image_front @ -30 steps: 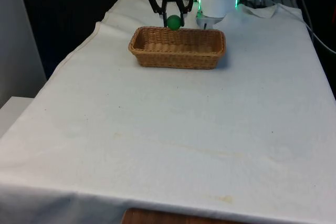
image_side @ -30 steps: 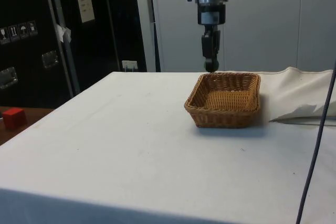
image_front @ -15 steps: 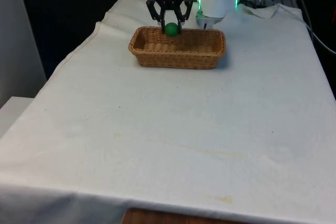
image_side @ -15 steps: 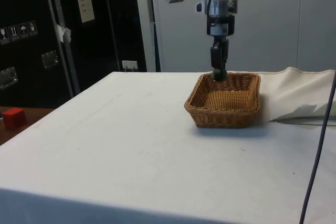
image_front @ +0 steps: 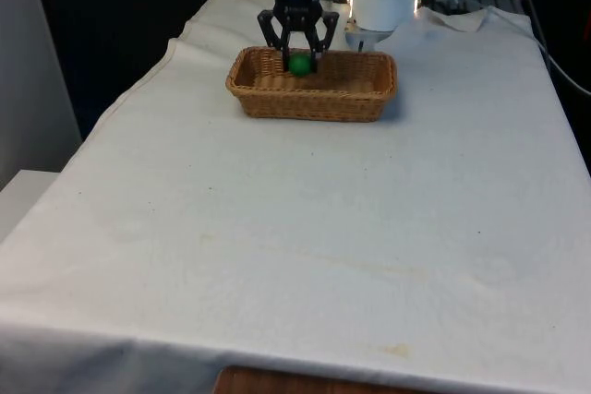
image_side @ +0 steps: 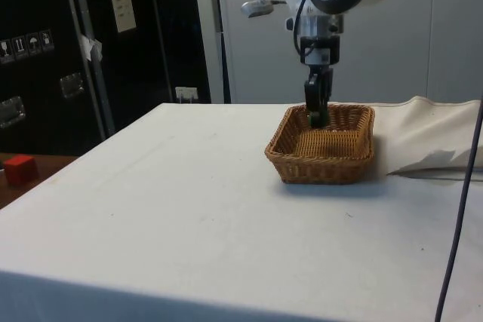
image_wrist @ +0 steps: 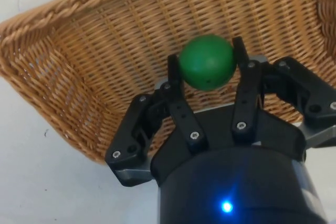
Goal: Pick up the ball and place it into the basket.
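Observation:
A small green ball point(image_front: 299, 64) point(image_wrist: 207, 62) sits between the fingers of my black gripper point(image_front: 299, 60) point(image_wrist: 207, 62), which is shut on it. The gripper hangs inside the brown wicker basket point(image_front: 311, 96) point(image_side: 324, 170), near its middle in the front view, with the ball just below the rim. In the side view the gripper point(image_side: 317, 117) reaches down past the basket's far rim. The wrist view has the ball held above the woven basket floor point(image_wrist: 157, 40), not touching it.
The basket stands at the far end of the table under a white cloth point(image_front: 305, 228). Bunched cloth point(image_side: 438, 141) lies to the right of it in the side view. A black cable point(image_side: 456, 216) hangs at the side view's right.
My gripper has gone down into the basket, still holding the ball. The basket has stayed where it was.

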Tool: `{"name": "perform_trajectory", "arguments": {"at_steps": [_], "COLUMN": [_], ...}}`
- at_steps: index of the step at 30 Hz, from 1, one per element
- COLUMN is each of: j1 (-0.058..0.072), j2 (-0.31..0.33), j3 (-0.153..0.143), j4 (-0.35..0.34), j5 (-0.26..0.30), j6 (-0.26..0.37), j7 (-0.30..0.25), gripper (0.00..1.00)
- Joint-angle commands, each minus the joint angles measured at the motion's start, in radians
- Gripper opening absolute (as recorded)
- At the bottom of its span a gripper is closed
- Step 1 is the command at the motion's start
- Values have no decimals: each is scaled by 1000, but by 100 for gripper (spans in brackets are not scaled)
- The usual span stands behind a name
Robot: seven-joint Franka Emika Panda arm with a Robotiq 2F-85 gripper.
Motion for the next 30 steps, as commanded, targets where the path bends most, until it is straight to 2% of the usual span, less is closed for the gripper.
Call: {"name": "perform_trajectory", "arguments": {"at_steps": [1, 7, 8, 9, 15, 16, 17, 22, 25, 26, 27, 30], "j1": [5, 3, 1, 4, 4, 1, 5, 7, 4, 3, 4, 1], "j2": [-1, 26, 35, 30, 49, 53, 53, 72, 88, 87, 92, 106], "j3": [5, 19, 11, 21, 35, 24, 38, 58, 76, 64, 80, 88], "j4": [-17, -21, -2, -21, -24, -4, -25, -24, -19, -8, -18, -12], "j5": [40, 88, 52, 93, 123, 85, 127, 147, 158, 123, 159, 157], "j6": [25, 43, 18, 45, 55, 24, 57, 67, 69, 46, 69, 66], "j7": [-21, -29, -6, -29, -26, -6, -24, -11, 0, 16, 3, 16], "gripper": [3, 3, 3, 3, 3, 3, 3, 3, 3, 3, 3, 3]}}
